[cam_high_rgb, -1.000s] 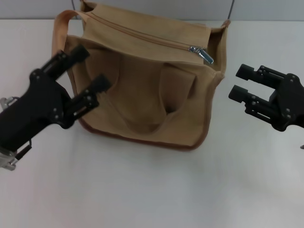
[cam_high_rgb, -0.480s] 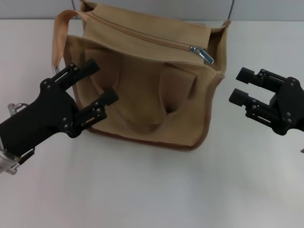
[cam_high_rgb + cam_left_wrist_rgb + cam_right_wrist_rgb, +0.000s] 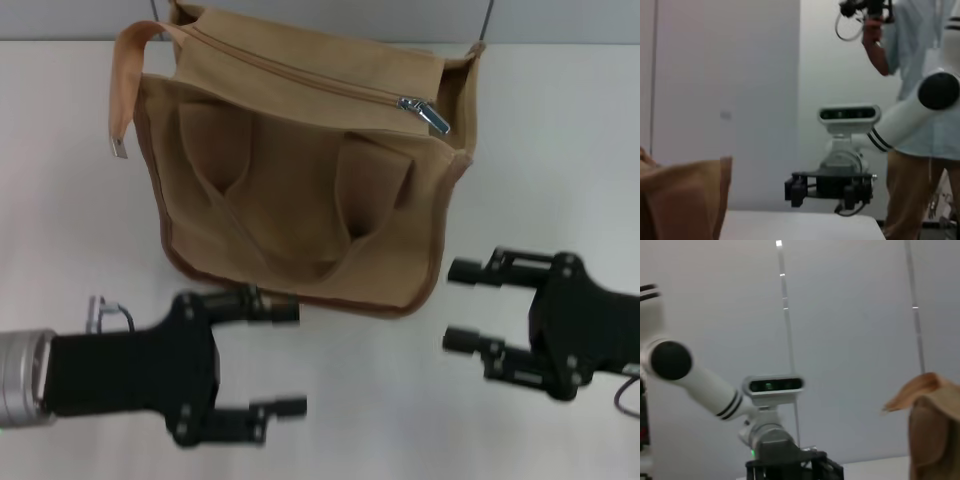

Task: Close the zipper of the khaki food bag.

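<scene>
Khaki food bag: I see the khaki food bag [image 3: 300,180] standing on the white tabletop [image 3: 540,120], toward the far side and slightly left of centre, its handle side facing me. Its top edge runs from far left to nearer right.
Zipper: the zipper [image 3: 300,75] runs along the bag's top, its long axis slanting from the far-left corner down to the right. The silver pull tab [image 3: 427,113] sits at the right end of that line, hanging down and to the right, just short of the bag's right corner.
Handle: one looped handle lies flat against the front panel, sagging toward the brown piping at the bottom edge.
Side strap: the side strap [image 3: 125,70] arches off the left top corner and drops down beside the bag, its metal tip hanging free.
Left claw: my left claw [image 3: 285,355] is low in the head view, in front of the bag's lower left corner, fingers pointing right. It is spread wide and grips nothing; the upper finger [image 3: 255,303] lies close to the bag's bottom edge, though I can't tell if it touches.
Right claw: my right claw [image 3: 458,305] is over the tabletop just beside the bag's lower right corner, fingers pointing left toward the bag. It is spread apart and empty, clear of the fabric.
Wrist views: the left wrist view shows the bag's edge [image 3: 685,200] and the right claw [image 3: 827,187] farther off; the right wrist view shows a corner of the bag [image 3: 932,425].
</scene>
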`<state>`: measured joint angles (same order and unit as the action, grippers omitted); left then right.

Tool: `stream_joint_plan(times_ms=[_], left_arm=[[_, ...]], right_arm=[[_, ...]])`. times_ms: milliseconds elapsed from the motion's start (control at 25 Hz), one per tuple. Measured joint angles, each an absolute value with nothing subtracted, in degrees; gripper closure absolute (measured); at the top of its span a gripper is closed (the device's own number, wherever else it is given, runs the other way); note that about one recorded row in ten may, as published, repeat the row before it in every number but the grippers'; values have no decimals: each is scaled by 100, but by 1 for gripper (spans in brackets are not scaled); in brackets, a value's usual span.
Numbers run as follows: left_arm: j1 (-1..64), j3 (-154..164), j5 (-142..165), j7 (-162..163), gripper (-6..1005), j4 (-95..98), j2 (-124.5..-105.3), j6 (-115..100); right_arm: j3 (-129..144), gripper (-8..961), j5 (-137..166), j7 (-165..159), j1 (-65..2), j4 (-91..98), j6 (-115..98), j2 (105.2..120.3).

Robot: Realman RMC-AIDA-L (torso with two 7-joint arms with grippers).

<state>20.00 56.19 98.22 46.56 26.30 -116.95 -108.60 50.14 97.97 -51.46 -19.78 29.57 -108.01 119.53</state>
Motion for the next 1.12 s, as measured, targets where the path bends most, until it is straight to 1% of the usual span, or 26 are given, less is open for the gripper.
stream_joint_plan(times_ms=[360,1040,1120], left_arm=[[1917,5581,10195,4605,256,2631,-11747,-10563],[1790,5591,10204,4605,256,2656,-11711,-10624],[1770,5588,10205,4605,256,2657,-11699,-10631]], right_arm=[[5065,346,9869,-5001,-2103,2741,-10775,11953],[5674,331,9879,-5071,-2104,2720,-10290,11956],[5678,283,9879,-5072,-2102,2716,-10311,11958]])
